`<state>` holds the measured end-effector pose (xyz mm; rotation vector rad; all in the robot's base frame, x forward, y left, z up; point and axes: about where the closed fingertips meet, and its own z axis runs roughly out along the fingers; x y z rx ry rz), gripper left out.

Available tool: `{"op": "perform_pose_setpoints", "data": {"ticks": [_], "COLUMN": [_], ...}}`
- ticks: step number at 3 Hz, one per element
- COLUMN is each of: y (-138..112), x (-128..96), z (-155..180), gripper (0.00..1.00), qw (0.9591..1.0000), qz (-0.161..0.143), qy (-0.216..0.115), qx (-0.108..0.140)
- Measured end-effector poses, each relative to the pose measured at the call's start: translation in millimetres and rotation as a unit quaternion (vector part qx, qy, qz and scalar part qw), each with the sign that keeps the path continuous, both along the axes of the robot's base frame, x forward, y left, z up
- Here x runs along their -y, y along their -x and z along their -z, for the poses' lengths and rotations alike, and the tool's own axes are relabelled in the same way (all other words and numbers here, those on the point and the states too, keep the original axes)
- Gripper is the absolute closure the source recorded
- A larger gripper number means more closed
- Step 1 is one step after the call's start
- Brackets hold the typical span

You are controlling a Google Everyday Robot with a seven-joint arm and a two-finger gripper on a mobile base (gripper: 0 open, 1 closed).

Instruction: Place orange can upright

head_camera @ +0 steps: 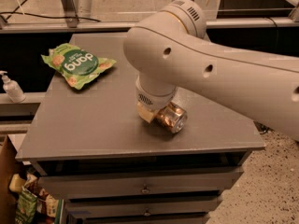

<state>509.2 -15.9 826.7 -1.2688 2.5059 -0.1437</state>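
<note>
The orange can [173, 117] lies tilted on its side near the front middle of the grey table [88, 120], its silver end facing the camera. My gripper [157, 115] reaches down from the big white arm [210, 73] and is shut on the can. One cream-coloured finger [144, 112] shows to the left of the can; the other is hidden behind it. The can looks slightly raised, its lower edge near the tabletop.
A green snack bag [77, 64] lies at the table's back left. A pump bottle [11, 87] stands on a ledge to the left. Drawers [145, 188] sit under the tabletop. Packets [28, 204] fill a box at lower left.
</note>
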Motion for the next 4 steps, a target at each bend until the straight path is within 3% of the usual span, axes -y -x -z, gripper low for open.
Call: {"op": "perform_pose_setpoints", "data": {"ticks": [1, 2, 3, 4], "y": [-0.6, -4.6, -13.1, -20.1], "x": [-4.8, -14.5, -18.9, -22.0], "z": [-15.7, -41.8, -68.6, -87.0], "gripper": [1.0, 1.0, 1.0, 1.0], "qw": [0.9998, 0.997, 0.9878, 0.9688], "qz": [-0.011, -0.047, -0.086, -0.126], "qy": [-0.011, -0.052, -0.122, -0.208], "qx": [0.012, 0.033, 0.046, 0.046]}}
